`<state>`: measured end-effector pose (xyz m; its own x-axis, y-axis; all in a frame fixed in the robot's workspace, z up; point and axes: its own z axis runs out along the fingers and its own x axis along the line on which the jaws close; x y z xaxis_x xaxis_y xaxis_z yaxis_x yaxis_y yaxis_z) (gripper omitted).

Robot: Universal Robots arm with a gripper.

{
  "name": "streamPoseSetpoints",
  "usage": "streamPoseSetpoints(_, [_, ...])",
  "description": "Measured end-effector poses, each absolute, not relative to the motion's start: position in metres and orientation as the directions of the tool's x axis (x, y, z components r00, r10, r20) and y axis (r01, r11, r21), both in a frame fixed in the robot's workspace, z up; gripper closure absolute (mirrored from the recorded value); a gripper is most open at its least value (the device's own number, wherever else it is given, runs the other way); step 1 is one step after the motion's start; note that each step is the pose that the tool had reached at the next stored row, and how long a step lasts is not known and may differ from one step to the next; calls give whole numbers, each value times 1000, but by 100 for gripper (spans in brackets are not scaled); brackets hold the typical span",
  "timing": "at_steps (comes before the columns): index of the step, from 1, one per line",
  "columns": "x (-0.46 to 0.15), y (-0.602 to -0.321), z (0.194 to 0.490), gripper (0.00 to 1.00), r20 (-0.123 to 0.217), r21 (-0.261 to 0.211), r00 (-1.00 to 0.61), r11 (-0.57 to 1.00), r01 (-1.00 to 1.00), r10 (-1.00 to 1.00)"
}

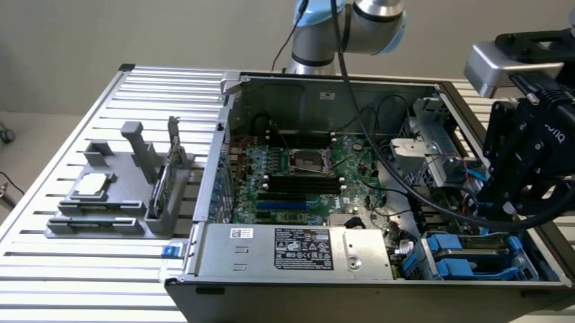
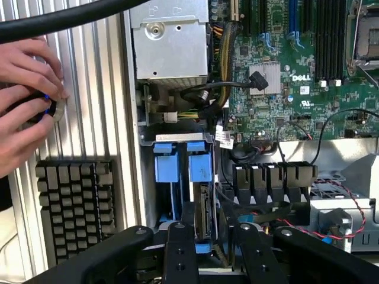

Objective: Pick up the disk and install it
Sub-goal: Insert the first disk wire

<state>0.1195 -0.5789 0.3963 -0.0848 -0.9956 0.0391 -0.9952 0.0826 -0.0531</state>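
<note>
Hovering over the disk (image 2: 203,204) (blue-framed), the gripper (image 2: 212,229) hangs partly closed.

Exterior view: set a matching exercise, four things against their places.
1. flat silver square chip
2. thin green circuit card
3. blue plastic drive carriers
4. labelled silver metal power-supply box

a. upright in the grey rack
b. case corner, exterior view's lower right
c. flat on the grey rack
d. middle of the case's near wall

Pairs: 1-c; 2-a; 3-b; 4-d.
</note>
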Motion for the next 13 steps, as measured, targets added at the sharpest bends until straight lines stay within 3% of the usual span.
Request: streamPoseSetpoints(13, [120,-579,396,69,39,-53,-298,296,-954,-954])
